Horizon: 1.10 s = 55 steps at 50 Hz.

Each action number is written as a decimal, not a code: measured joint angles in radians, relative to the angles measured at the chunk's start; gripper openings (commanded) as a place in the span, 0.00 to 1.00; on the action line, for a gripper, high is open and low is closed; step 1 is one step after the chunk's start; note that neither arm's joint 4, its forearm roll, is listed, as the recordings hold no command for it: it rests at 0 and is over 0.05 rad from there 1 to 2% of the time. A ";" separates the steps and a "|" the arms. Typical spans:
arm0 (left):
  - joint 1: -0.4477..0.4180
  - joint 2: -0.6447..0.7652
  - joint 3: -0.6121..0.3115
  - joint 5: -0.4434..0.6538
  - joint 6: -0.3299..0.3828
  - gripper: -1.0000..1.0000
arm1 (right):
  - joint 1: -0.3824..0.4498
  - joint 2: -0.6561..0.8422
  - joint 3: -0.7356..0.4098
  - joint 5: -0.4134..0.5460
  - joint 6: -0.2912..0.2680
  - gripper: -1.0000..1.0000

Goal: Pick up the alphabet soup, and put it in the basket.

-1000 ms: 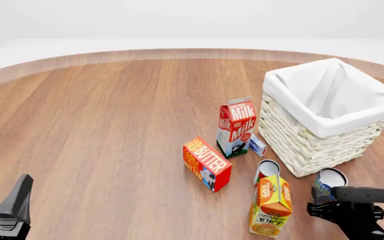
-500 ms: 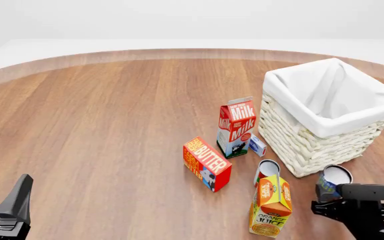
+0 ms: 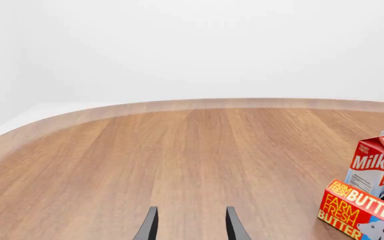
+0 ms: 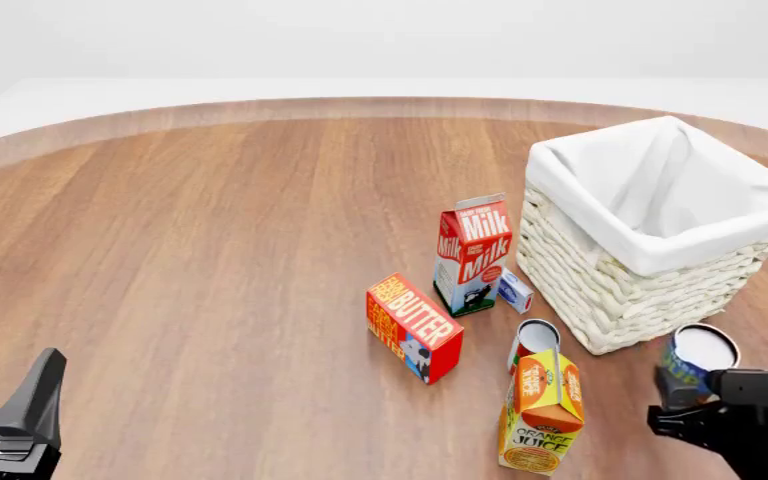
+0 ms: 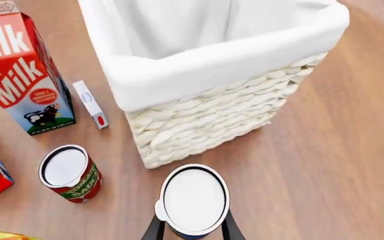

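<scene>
The alphabet soup (image 4: pixel 696 358), a small blue-labelled can with a pale top, sits between the fingers of my right gripper (image 4: pixel 695 386) at the front right, just in front of the basket's near corner. In the right wrist view the can (image 5: pixel 194 199) shows top-on with a dark finger (image 5: pixel 154 228) on each side. The can appears lifted a little off the table. The basket (image 4: pixel 595 212), cream wicker with white lining, stands at the right; it also shows in the right wrist view (image 5: pixel 178 75). My left gripper (image 4: pixel 27 412) is open and empty at the front left, also seen in the left wrist view (image 3: pixel 190 230).
A milk carton (image 4: pixel 471 255), a butter box (image 4: pixel 414 325), a small white box (image 4: pixel 515 292), a reddish-labelled can (image 4: pixel 534 342) and an orange juice carton (image 4: pixel 542 410) stand left of the soup, near the basket's front. The brown wooden table (image 4: pixel 197 250) stretches to the left.
My right gripper has moved to the right with the soup can in it, and the can has risen slightly. The left arm has not moved.
</scene>
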 measured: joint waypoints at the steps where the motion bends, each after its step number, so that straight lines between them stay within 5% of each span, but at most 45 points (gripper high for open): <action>1: 0.000 0.000 0.000 0.000 0.000 1.00 | 0.000 -0.030 0.000 0.028 -0.002 0.00; 20: 0.000 0.000 0.000 0.000 0.000 1.00 | 0.014 -0.482 0.000 0.424 -0.034 0.00; 55: 0.000 0.000 0.000 0.000 0.000 1.00 | 0.028 -0.774 -0.066 0.699 -0.084 0.00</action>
